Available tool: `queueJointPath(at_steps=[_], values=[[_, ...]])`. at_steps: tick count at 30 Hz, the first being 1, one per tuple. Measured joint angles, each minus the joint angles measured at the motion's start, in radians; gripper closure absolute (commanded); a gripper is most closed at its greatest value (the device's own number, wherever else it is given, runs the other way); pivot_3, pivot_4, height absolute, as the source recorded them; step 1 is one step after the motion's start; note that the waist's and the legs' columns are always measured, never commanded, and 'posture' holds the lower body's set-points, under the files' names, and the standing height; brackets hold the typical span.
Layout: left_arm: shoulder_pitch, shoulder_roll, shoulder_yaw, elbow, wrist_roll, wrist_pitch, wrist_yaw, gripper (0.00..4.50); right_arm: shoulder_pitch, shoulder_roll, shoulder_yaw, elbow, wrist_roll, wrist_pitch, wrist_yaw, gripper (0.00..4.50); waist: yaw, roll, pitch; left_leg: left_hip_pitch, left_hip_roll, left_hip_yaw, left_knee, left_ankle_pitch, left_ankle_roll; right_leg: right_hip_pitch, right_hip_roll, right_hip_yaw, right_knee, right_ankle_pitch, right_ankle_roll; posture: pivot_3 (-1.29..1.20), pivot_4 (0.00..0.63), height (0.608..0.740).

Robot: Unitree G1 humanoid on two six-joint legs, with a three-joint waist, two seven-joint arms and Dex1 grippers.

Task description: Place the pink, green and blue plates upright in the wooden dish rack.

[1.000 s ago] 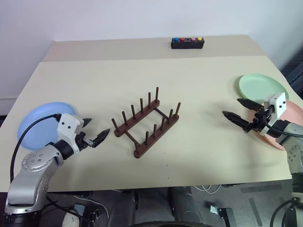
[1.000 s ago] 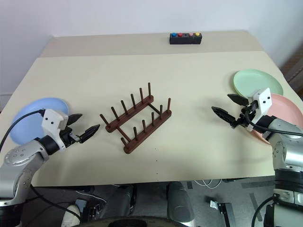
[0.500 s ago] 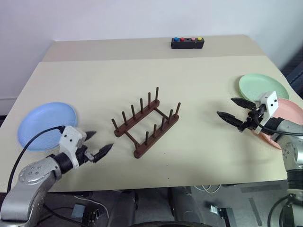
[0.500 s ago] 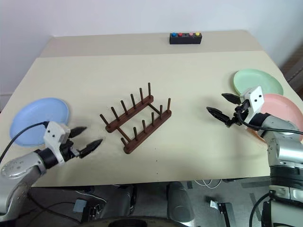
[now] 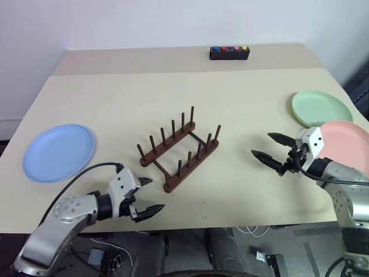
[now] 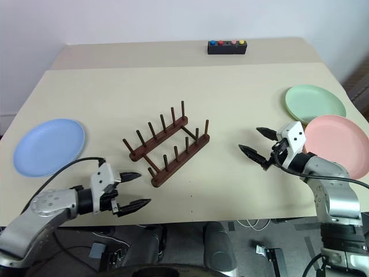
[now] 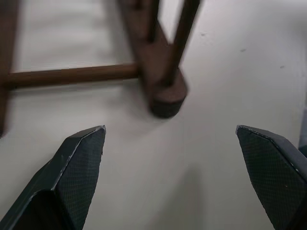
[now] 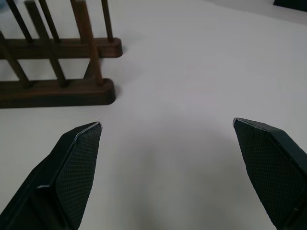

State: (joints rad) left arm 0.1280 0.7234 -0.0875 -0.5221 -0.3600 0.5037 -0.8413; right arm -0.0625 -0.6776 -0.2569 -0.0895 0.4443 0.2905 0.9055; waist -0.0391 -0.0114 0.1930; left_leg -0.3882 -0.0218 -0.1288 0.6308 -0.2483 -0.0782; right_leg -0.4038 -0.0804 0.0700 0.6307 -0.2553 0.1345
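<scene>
The dark wooden dish rack [image 5: 177, 149] stands empty at the table's middle. The blue plate [image 5: 58, 152] lies flat at the left. At the right, the green plate [image 5: 320, 108] lies flat behind the pink plate [image 5: 348, 142]. My left gripper [image 5: 147, 196] is open near the front edge, just left of the rack's near end [image 7: 165, 98], holding nothing. My right gripper [image 5: 266, 149] is open and empty between the rack [image 8: 57, 88] and the pink plate, pointing toward the rack.
A small black box with coloured buttons [image 5: 229, 53] sits at the table's far edge. The beige table [image 5: 115, 98] has bare room behind the rack. Its front edge runs close under my left gripper.
My left gripper has swung away from the blue plate, rightward and toward the front edge, now near the rack's near end. My right gripper has come leftward off the pink plate.
</scene>
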Motion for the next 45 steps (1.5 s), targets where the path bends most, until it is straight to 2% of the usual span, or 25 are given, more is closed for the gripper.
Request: queueJointPath(at_steps=[3,4,5,6,11,16,22,27,32,36,45], values=[[-0.060,-0.052,-0.070,0.035,0.050,-0.023,0.022,0.00,0.057,0.000,0.000,-0.080,0.020,0.031,-0.006,0.03,0.008,0.002,-0.001,0.000,0.000,0.000,0.001,0.000,0.000,0.001,0.000,0.000,0.000,0.000,0.000,0.00,0.150,0.740],[-0.072,-0.068,-0.088,0.050,0.066,-0.033,0.032,0.59,0.073,0.000,-0.002,-0.105,0.026,0.036,-0.013,0.00,0.011,0.002,-0.001,0.001,0.000,0.000,0.002,0.000,0.000,0.002,0.000,0.000,0.000,0.000,0.000,0.00,0.150,0.740],[-0.083,-0.083,-0.099,0.063,0.080,-0.042,0.044,0.84,0.085,0.000,-0.004,-0.123,0.033,0.040,-0.019,0.00,0.015,0.002,-0.002,0.002,0.000,0.000,0.002,0.000,0.000,0.003,0.000,0.000,0.000,0.000,0.000,0.00,0.150,0.740],[-0.094,-0.096,-0.107,0.081,0.095,-0.056,0.052,1.41,0.096,0.000,-0.008,-0.137,0.039,0.046,-0.026,0.00,0.020,0.002,-0.002,0.004,0.000,0.000,0.002,0.000,0.000,0.005,0.000,0.000,-0.001,0.000,-0.001,0.00,0.150,0.740],[-0.106,-0.140,-0.103,0.136,0.118,-0.105,0.083,3.70,0.146,0.000,-0.024,-0.191,0.053,0.054,-0.050,0.00,0.028,0.002,-0.002,0.009,0.000,0.000,0.001,0.000,0.000,0.011,-0.001,0.000,-0.003,-0.002,-0.001,0.00,0.150,0.740],[-0.118,-0.139,-0.114,0.169,0.148,-0.149,0.080,3.74,0.147,0.005,-0.022,-0.191,0.054,0.057,-0.062,0.00,0.029,0.004,-0.003,0.013,0.000,0.000,0.000,0.000,0.000,0.014,-0.001,0.000,-0.003,-0.003,0.000,0.00,0.150,0.740],[-0.230,-0.142,-0.149,0.282,0.158,-0.208,0.021,3.74,0.102,0.012,0.010,-0.184,0.060,0.058,-0.058,0.00,0.031,0.004,-0.003,0.013,0.000,0.001,0.001,0.000,0.000,0.015,-0.001,0.000,-0.002,-0.004,0.001,0.00,0.150,0.740],[-0.440,-0.175,-0.209,0.496,0.185,-0.283,-0.098,3.74,0.093,0.024,0.022,-0.141,0.048,0.036,-0.054,0.00,0.036,0.004,-0.003,0.012,-0.001,0.001,0.001,0.000,0.000,0.014,-0.001,0.000,-0.002,-0.003,-0.001,0.00,0.150,0.740],[-0.660,-0.262,-0.254,0.778,0.214,-0.375,-0.224,3.74,0.154,0.024,0.001,-0.132,0.037,0.013,-0.060,0.00,0.027,0.003,-0.003,0.011,-0.001,0.001,0.000,0.000,0.001,0.013,-0.001,0.000,-0.002,-0.003,0.001,0.00,0.150,0.740],[-0.782,-0.328,-0.277,0.974,0.246,-0.486,-0.305,3.74,0.225,0.025,-0.048,-0.149,0.042,0.007,-0.070,0.00,0.024,0.002,-0.002,0.010,-0.001,0.001,-0.001,-0.001,0.002,0.012,-0.001,0.000,-0.002,-0.002,0.005,0.00,0.150,0.740],[-0.937,-0.423,-0.280,1.266,0.295,-0.653,-0.385,3.74,0.323,0.031,-0.087,-0.243,0.056,0.007,-0.089,0.00,0.028,0.001,-0.002,0.009,-0.001,0.001,0.001,-0.001,0.002,0.012,-0.001,0.000,-0.003,-0.002,0.006,0.00,0.150,0.740]])
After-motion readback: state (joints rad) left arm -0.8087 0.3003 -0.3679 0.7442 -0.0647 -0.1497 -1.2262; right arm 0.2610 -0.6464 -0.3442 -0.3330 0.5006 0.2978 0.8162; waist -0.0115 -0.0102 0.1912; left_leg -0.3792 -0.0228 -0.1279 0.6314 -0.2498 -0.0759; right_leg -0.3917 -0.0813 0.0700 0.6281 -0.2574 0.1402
